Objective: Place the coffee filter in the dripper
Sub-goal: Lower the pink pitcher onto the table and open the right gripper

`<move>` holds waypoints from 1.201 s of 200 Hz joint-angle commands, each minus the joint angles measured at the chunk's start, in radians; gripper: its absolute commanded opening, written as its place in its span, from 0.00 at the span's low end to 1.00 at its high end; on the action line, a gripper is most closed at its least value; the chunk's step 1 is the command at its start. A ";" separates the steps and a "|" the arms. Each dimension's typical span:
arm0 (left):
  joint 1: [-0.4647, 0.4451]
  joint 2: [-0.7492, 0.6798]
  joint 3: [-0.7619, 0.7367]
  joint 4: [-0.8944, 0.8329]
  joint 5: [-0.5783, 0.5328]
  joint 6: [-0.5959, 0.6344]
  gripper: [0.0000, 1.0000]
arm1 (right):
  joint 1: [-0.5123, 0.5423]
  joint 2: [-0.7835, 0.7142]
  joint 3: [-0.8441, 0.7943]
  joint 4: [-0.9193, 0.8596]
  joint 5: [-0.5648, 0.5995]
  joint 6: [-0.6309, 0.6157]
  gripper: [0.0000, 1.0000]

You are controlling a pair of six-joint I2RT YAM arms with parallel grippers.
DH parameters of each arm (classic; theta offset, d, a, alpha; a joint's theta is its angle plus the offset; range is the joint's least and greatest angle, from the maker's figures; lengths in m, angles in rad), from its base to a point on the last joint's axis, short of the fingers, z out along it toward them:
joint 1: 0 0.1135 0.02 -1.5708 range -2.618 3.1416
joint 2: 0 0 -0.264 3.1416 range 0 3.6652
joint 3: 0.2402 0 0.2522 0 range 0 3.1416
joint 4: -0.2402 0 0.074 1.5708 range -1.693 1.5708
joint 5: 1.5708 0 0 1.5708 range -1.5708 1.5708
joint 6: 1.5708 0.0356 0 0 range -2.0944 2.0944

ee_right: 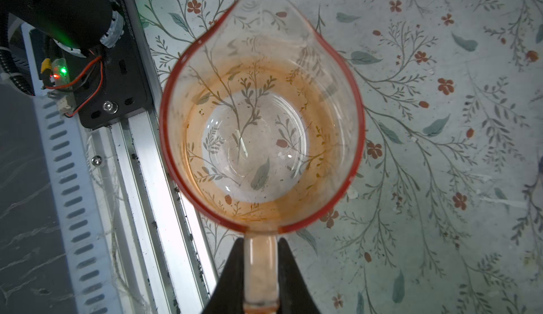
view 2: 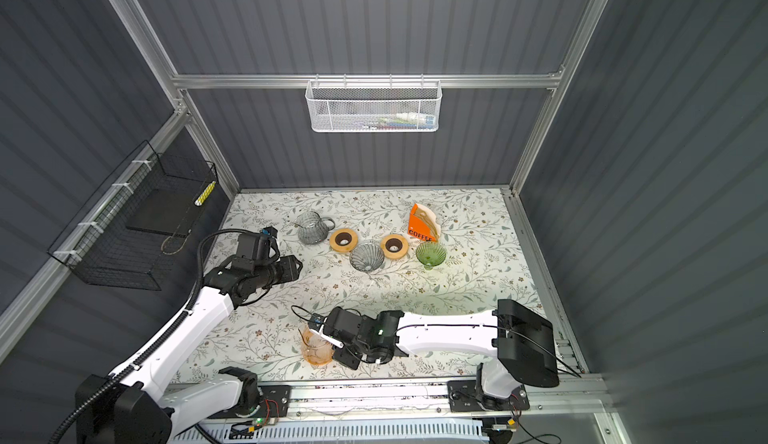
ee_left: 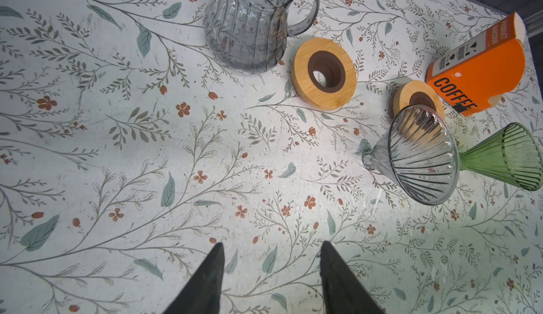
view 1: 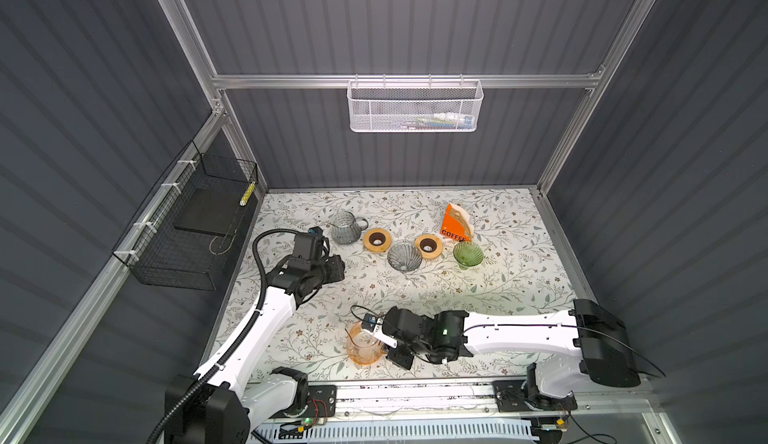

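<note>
The table (view 1: 519, 296) is the biggest thing, with a flowery cover on it. Over it reach 2 arms. The left gripper (ee_left: 271, 243) hangs above bare table with its jaws spread, and nothing is between them. The right gripper (ee_right: 261, 240) is near the front edge, and its jaws pinch the handle of the orange jug (view 1: 363, 348). We cannot tell if the jug's bottom sits on the table or hangs just above it.

A grey jug (view 1: 345, 226) stands at the back. The box (view 1: 455, 226) stands at the back right, and the filters (view 1: 458, 212) poke out of its top. So the filter is in the box, well apart from both grippers, and not in a dripper yet.

The grey dripper (view 1: 404, 256) and the green dripper (view 1: 468, 253) stand upright on their narrow ends near the box. The 2 rings (view 1: 377, 240) lie flat, 1 on each side of the grey dripper.

We think the step now is getting the orange jug into place, so the task has hardly begun. To do it well, we should hold the jug level, bring it down slowly until it sits flat, and only then let go. Glass is smooth, so a soft squeeze could let the jug swing. We should leave room around it for the other arm.
</note>
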 commanded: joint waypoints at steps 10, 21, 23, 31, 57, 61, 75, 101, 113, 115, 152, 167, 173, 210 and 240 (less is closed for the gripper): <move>-0.004 0.008 -0.018 0.019 -0.017 0.014 0.53 | 0.008 0.019 0.005 0.037 0.036 -0.016 0.00; -0.004 0.011 -0.020 0.025 -0.016 0.013 0.53 | 0.008 0.024 0.001 0.037 0.040 -0.017 0.00; -0.004 0.011 -0.021 0.027 -0.016 0.012 0.53 | 0.008 0.024 0.000 0.038 0.040 -0.017 0.00; -0.004 0.013 -0.022 0.030 -0.013 0.008 0.53 | 0.010 0.025 -0.007 0.045 0.041 -0.014 0.00; -0.004 0.016 -0.024 0.038 -0.008 0.004 0.53 | 0.010 0.032 -0.015 0.054 0.045 -0.014 0.00; -0.004 0.018 -0.025 0.038 -0.008 0.004 0.53 | 0.009 0.033 -0.015 0.055 0.046 -0.015 0.00; -0.004 0.017 -0.025 0.040 -0.010 0.005 0.53 | 0.010 0.043 -0.012 0.052 0.047 -0.023 0.00; -0.004 0.014 -0.031 0.043 -0.013 0.003 0.53 | 0.009 0.061 -0.007 0.051 0.047 -0.030 0.00; -0.004 0.012 -0.033 0.043 -0.013 0.001 0.53 | 0.008 0.065 -0.010 0.053 0.050 -0.034 0.00; -0.004 0.012 -0.033 0.043 -0.013 0.000 0.53 | 0.008 0.066 -0.010 0.053 0.050 -0.036 0.00; -0.004 0.006 -0.040 0.047 -0.017 -0.002 0.53 | 0.009 0.080 -0.005 0.049 0.065 -0.052 0.00; -0.004 0.005 -0.045 0.050 -0.017 -0.005 0.53 | 0.007 0.080 -0.004 0.046 0.068 -0.056 0.00; -0.004 0.005 -0.046 0.052 -0.016 -0.006 0.53 | 0.007 0.082 -0.004 0.045 0.071 -0.057 0.00; -0.004 0.013 -0.044 0.054 -0.014 -0.005 0.53 | 0.008 0.086 -0.001 0.040 0.100 -0.063 0.05; -0.004 0.019 -0.037 0.054 -0.012 -0.004 0.53 | 0.006 0.087 -0.003 0.038 0.119 -0.068 0.13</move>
